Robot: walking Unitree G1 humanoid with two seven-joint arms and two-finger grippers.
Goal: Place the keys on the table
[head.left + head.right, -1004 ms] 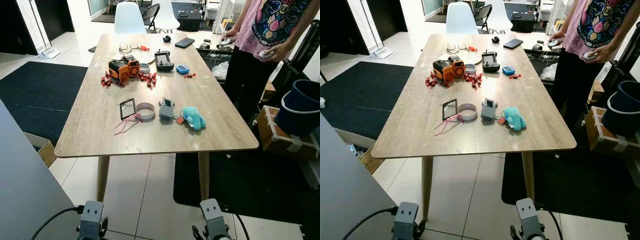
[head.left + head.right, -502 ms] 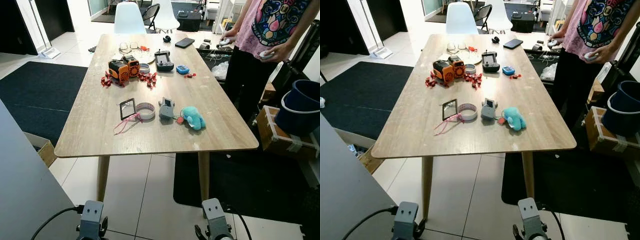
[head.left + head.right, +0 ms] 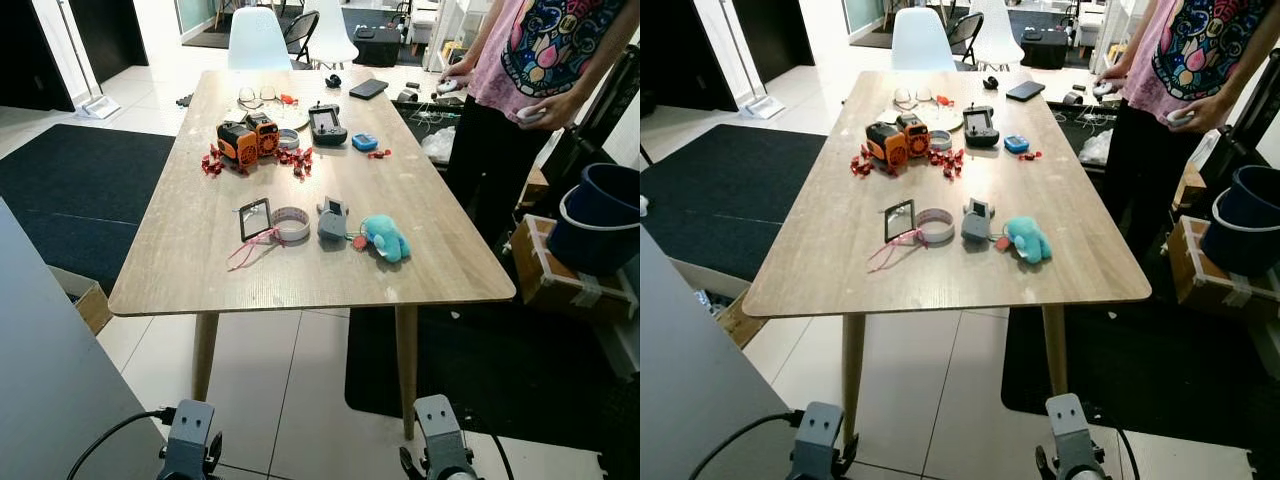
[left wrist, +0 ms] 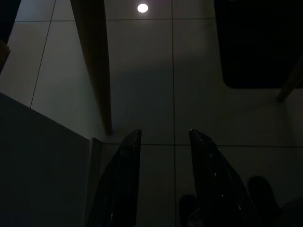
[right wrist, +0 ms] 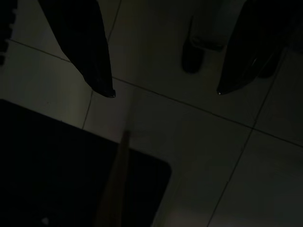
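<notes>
L gripper (image 4: 163, 137) and R gripper (image 5: 163, 92) hang low over pale tiled floor (image 3: 300, 390), fingers apart, empty. Light wood-top table (image 3: 200, 270) ahead. Keys w/ grey fob and teal plush charm (image 3: 360, 230) lie on it near front edge, beside tape roll (image 3: 292, 222) and small mirror (image 3: 255, 217). Farther: orange-black toy (image 3: 247, 137), black controller (image 3: 327, 122). Person in pink shirt (image 3: 545, 60) at far R side.

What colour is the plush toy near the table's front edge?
Teal, with a small orange-red bit beside it; the plush toy shows best in the left eye view.
</notes>
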